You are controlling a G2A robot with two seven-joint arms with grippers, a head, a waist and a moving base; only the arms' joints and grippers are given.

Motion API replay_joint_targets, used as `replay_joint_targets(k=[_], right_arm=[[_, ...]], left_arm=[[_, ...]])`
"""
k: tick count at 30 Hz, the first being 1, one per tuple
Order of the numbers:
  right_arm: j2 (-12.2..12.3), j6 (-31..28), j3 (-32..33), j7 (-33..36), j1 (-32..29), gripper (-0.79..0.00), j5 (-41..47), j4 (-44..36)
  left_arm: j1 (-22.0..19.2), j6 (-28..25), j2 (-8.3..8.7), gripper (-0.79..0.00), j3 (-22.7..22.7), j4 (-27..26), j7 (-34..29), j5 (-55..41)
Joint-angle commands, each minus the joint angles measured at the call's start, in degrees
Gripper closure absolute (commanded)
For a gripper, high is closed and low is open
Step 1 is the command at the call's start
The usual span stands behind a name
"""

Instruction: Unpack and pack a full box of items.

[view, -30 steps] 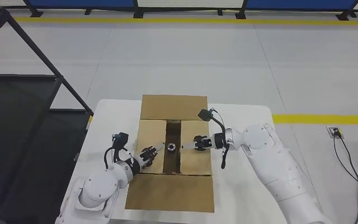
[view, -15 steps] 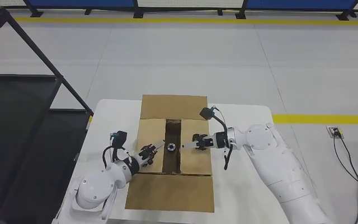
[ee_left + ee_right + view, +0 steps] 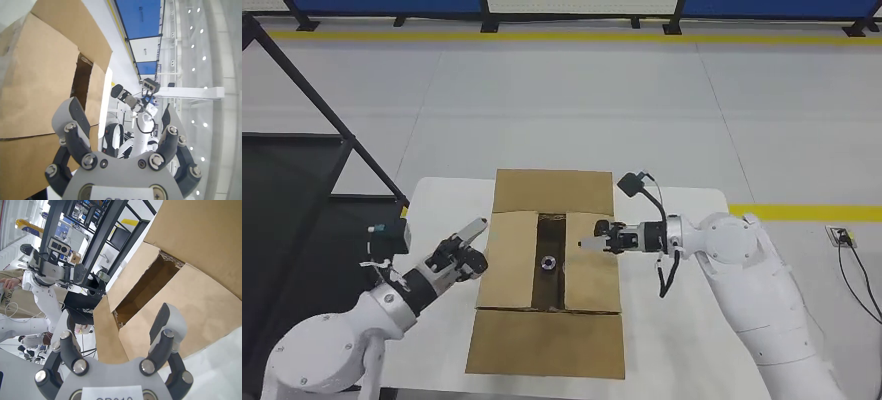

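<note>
**Nearly shut box on the table, nothing held**

The cardboard box sits in the middle of the white table. Its left and right flaps are folded in over the top, with a dark slot open between them. The far and near flaps lie spread outward. Down in the slot, roughly midway along it, a small round metallic item is visible; what it is cannot be told.

The left gripper is at the box's left edge, just beside the left flap, and angled toward the far right. Its wrist view shows its fingers wide apart with nothing between them.

The right gripper is above the right flap and points left toward the slot, its tip short of the flap's inner edge. Its fingers are likewise spread wide and hold nothing. Whether either gripper touches the cardboard cannot be told.
</note>
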Motion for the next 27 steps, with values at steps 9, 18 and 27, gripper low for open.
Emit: replay_joint_targets(k=[9, 18, 27], right_arm=[[-0.02, 0.77, 0.10, -1.97, -0.41, -0.785, -0.10, 0.39], [-2.85, 3.07, -5.58, -16.81, 12.00, -0.785, -0.46, 22.36], [-7.36, -1.63, -12.05, -29.55, 23.26, -0.785, -2.25, 45.15]], left_arm=[[7.48, -3.47, 2.04, -0.785, -17.78, 2.19, -10.87, -4.48], [10.02, -4.38, 4.72, -0.785, -18.22, 8.84, -25.57, 1.66], [12.42, -6.74, 6.27, -0.785, -15.04, 11.39, -31.63, 3.21]])
